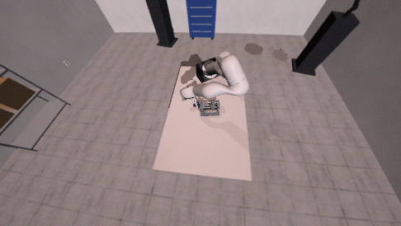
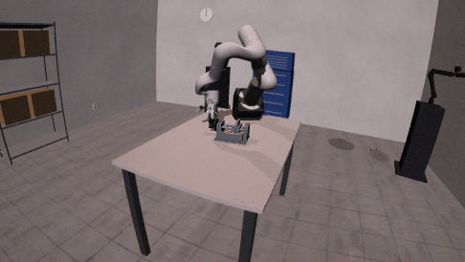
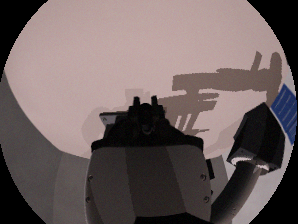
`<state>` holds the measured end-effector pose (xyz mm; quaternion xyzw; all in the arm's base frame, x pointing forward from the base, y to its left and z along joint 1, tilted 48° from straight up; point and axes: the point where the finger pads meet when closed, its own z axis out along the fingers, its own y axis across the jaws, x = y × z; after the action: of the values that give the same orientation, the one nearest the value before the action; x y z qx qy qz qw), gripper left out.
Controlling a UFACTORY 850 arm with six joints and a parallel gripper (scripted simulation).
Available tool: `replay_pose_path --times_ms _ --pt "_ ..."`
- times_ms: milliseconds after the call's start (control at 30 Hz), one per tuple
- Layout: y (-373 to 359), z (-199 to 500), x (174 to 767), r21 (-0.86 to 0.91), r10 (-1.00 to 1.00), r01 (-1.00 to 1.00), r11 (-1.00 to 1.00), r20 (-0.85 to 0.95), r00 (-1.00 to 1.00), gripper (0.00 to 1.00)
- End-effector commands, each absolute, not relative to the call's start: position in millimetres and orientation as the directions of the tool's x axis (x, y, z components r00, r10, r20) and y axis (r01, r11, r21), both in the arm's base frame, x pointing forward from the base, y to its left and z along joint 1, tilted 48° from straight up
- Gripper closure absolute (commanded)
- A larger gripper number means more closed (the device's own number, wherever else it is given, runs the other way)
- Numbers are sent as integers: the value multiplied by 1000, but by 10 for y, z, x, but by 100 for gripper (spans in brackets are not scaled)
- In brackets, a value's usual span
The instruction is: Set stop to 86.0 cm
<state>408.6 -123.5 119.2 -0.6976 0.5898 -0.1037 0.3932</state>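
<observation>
We see the white arm (image 2: 234,50) arching over the far end of a pale table (image 2: 191,163), its gripper (image 2: 210,118) lowered at the left end of a small grey stop fixture (image 2: 232,132). The fingers are pinched on the handwheel (image 1: 192,103), which from above is only a small pale speck at about 9 o'clock from the fixture, too small for us to make out any detail. The fixture itself sits near the far end of the table, just in front of the arm's dark base (image 2: 247,109). In the wrist view the gripper's body (image 3: 149,163) fills the lower half, and we cannot read the stop's scale in any view. Around the table, we note a blue cabinet (image 2: 282,76) at 12 o'clock against the back wall, a shelf rack (image 2: 56,72) at 9 o'clock, and a black stand (image 2: 421,139) at 3 o'clock.
</observation>
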Motion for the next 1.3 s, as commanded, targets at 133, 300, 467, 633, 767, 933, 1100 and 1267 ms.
replay_pose_path --times_ms 133,300,467,633,767,933,1100,1267 --pt "-1222 1187 4136 -672 -905 -741 5 -318 282 94" --pt "-1217 1187 4152 -672 -905 -741 5 -318 282 94" --pt "-1210 1188 4176 -672 -905 -741 5 -318 282 94" --pt "-1204 1191 4199 -672 -905 -741 5 -318 282 94" --pt "-1200 1195 4216 -672 -905 -741 5 -318 282 94" --pt "-1197 1197 4228 -672 -905 -741 5 -318 282 94" --pt "-1194 1203 4246 -672 -905 -741 5 -318 282 94" --pt "-1191 1209 4262 -672 -905 -741 5 -318 282 94"
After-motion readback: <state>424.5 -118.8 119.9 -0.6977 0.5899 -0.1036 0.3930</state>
